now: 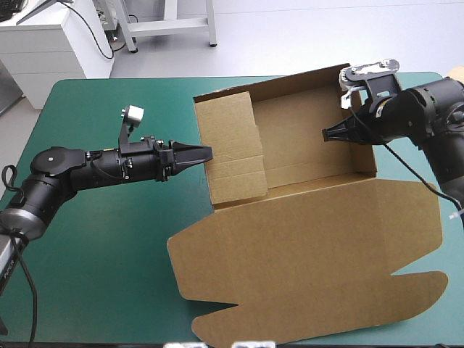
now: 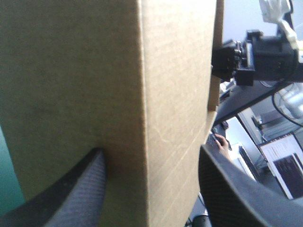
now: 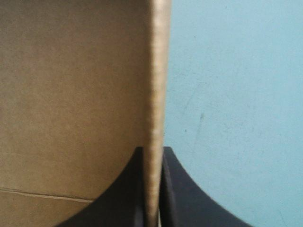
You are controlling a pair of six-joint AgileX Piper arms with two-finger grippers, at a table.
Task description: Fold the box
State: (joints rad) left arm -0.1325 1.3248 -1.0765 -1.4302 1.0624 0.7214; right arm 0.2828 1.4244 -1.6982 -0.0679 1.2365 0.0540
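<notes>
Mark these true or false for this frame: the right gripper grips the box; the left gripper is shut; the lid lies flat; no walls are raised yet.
1. The right gripper is clamped on the box: true, on its right wall.
2. The left gripper is shut: false; its fingers stand apart, with the box's left wall between them.
3. The lid lies flat on the table: true.
4. No walls are raised: false; the left, right and far walls stand up.

Desk (image 1: 101,239) under teal-green cover, rounded far corners. Brown box (image 1: 312,246) directly on it, right of centre. Tray walls raised at far side, lid lying flat toward near edge.
</notes>
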